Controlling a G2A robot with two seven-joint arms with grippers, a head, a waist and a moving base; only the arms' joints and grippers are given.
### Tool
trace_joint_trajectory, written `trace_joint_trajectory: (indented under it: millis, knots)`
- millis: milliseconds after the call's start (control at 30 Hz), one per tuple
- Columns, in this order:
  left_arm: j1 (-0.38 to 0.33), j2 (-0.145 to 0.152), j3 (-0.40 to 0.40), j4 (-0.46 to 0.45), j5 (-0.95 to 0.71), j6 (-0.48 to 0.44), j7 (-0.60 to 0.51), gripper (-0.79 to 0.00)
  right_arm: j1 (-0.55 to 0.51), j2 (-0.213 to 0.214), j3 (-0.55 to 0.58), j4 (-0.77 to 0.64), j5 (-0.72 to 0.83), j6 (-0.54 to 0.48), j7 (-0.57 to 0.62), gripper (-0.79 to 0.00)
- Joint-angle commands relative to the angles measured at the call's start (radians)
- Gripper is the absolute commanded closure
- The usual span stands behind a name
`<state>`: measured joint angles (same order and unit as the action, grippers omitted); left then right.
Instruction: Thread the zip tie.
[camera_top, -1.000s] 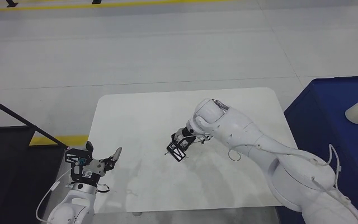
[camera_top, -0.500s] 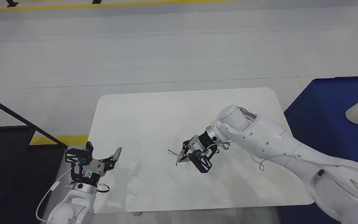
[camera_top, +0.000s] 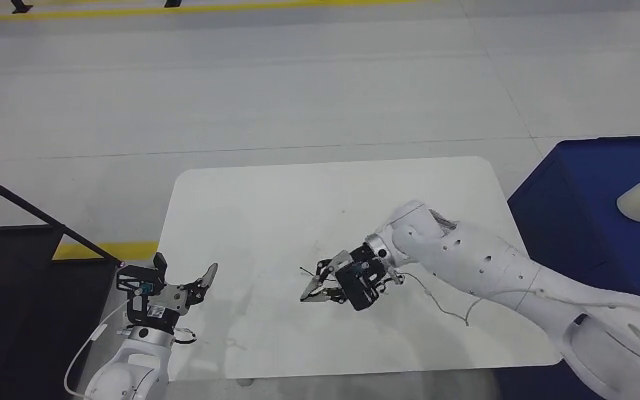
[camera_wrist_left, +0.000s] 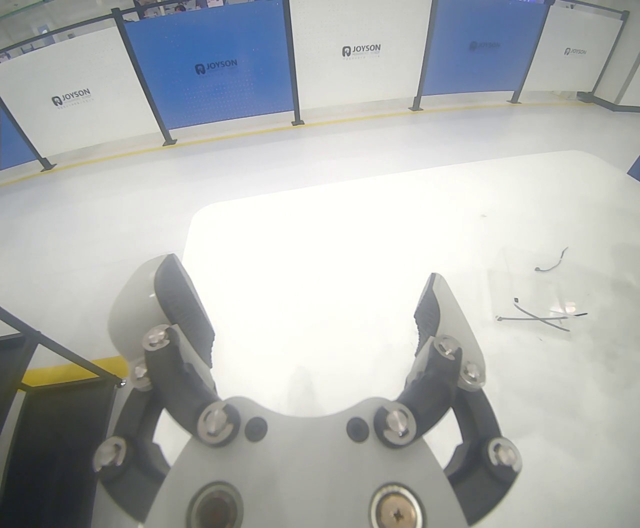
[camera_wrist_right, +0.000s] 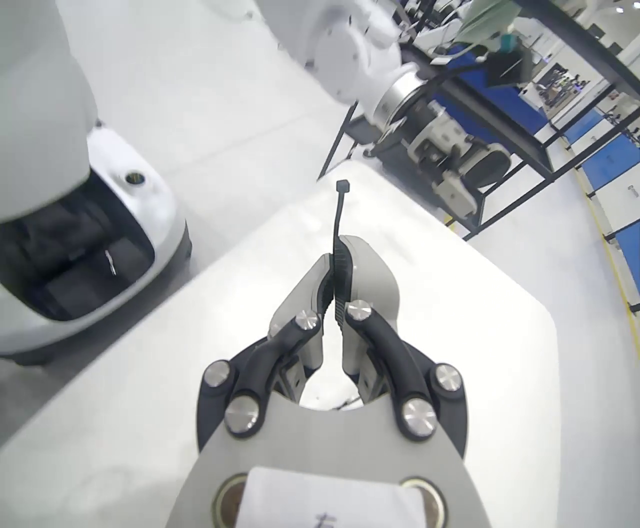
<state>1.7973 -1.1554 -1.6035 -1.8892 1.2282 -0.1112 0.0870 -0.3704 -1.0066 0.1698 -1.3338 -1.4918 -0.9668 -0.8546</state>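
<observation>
My right gripper (camera_wrist_right: 336, 250) is shut on a black zip tie (camera_wrist_right: 338, 220). The tie's strap sticks straight out past the fingertips, and its square head (camera_wrist_right: 343, 186) is at the free end. In the top view this gripper (camera_top: 312, 293) hovers over the middle of the white table (camera_top: 260, 200), pointing toward the other arm. My left gripper (camera_top: 183, 284) stands open over the table's front left corner, with nothing between its fingers (camera_wrist_left: 182, 300). The right wrist view shows that left gripper (camera_wrist_right: 452, 167) farther off.
A thin loose zip tie (camera_top: 306, 270) lies on the table just behind the right gripper. The left wrist view shows two crossed ties (camera_wrist_left: 537, 317) and a curved one (camera_wrist_left: 552, 261) on the table. A blue bin (camera_top: 590, 200) stands beside the table's right edge.
The right arm has swung toward the table's front and turned its wrist, so the gripper with the zip tie now points toward the left arm. The left arm has not moved.
</observation>
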Motion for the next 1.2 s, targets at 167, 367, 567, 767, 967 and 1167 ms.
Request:
trace_joint_trajectory:
  millis: [167,367,567,767,967,1167]
  knots:
    - [0.0,0.0,0.0,0.0,0.0,0.0,0.0,-0.785,-0.056,0.153,0.0,-0.151,0.481,-0.045,0.046,0.0]
    - [0.0,0.0,0.0,0.0,0.0,0.0,0.0,-0.785,-0.062,0.166,0.0,-0.169,0.511,-0.045,0.046,0.0]
    - [0.0,0.0,0.0,0.0,0.0,0.0,0.0,-0.785,-0.068,0.166,0.0,-0.167,0.513,-0.043,0.056,0.0]
    - [0.0,0.0,0.0,0.0,0.0,0.0,0.0,-0.785,-0.129,0.144,0.0,-0.092,0.991,-0.045,0.596,0.0]
    - [0.0,0.0,0.0,0.0,0.0,0.0,0.0,-0.785,-0.059,0.147,0.0,-0.017,1.786,0.018,1.397,0.0]
    - [0.0,0.0,0.0,0.0,0.0,0.0,0.0,-0.785,0.014,0.154,0.028,-0.019,2.219,0.168,1.866,0.0]
